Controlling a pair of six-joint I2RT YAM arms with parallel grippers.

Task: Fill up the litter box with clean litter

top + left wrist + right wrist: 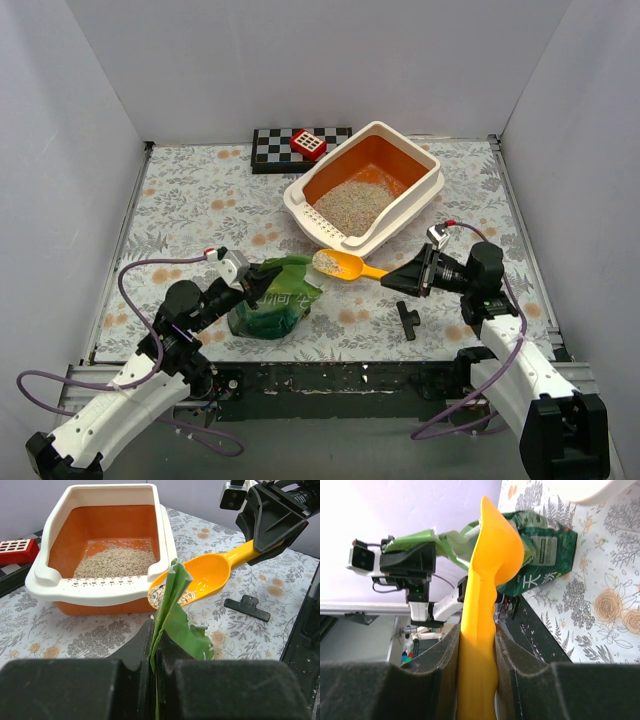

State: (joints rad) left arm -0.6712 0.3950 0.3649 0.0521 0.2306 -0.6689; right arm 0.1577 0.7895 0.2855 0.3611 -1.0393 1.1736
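Observation:
The litter box (425, 165) (100, 589) stands at the back middle, cream rim and orange walls, with a layer of clean litter (352, 203) (116, 561) on its floor. My right gripper (405, 277) (477, 647) is shut on the handle of an orange-yellow scoop (345, 265) (210, 572) (487, 580). The scoop's bowl holds some litter and hovers between the box's front edge and the green bag (275, 298) (540, 545). My left gripper (252, 283) (156, 645) is shut on the bag's top edge (172, 605), holding it up.
A black-and-white checkerboard (275, 145) with a red block (308, 144) (15, 550) lies to the left of the box. A black clip (408, 318) (247, 607) rests on the floral tablecloth in front of the right gripper. White walls enclose the table.

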